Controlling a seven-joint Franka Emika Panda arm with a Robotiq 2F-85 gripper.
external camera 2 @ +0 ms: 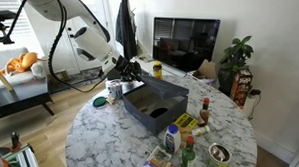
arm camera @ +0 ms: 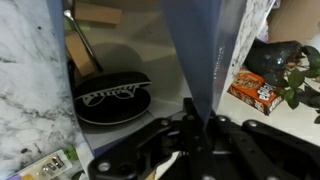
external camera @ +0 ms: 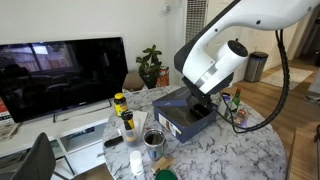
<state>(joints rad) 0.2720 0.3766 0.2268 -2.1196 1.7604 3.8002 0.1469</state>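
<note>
On the marble table [external camera 2: 106, 134], approx. mid-top, sits a dark blue-grey open box [external camera 2: 139, 111]. The white arm comes down over it in both exterior views.

Tool: gripper [arm camera: 200, 128] is at the edge of the box's lid, above the box in an exterior view [external camera 2: 130, 71]. Wrist view shows the lid's edge running straight down btwn the dark fingers [arm camera: 183, 128]. Jaws stand nearly closed, pinched on the lid. Nothing else is in the grip.

Box: upright, flat on the table, lid aslant over part of the top. Inside, on the floor, lies a black glasses case. It also shows as a dark shape in an exterior view [external camera 2: 158, 113]. A thin dark bar leans at the corner above it; ID not possible.

Surroundings:
- Orange printed carton [arm camera: 258, 90] beyond the table, past the gripped lid, w/ plant leaves beside it.
- Yellow-capped bottle [external camera: 120, 103] and metal can [external camera: 153, 140] on the table, apart from the box.
- Cluster of small bottles [external camera 2: 187, 155] near the table edge, well apart from the gripper.
- TV [external camera: 60, 75] and potted plant [external camera: 150, 65] beyond the table.
</note>
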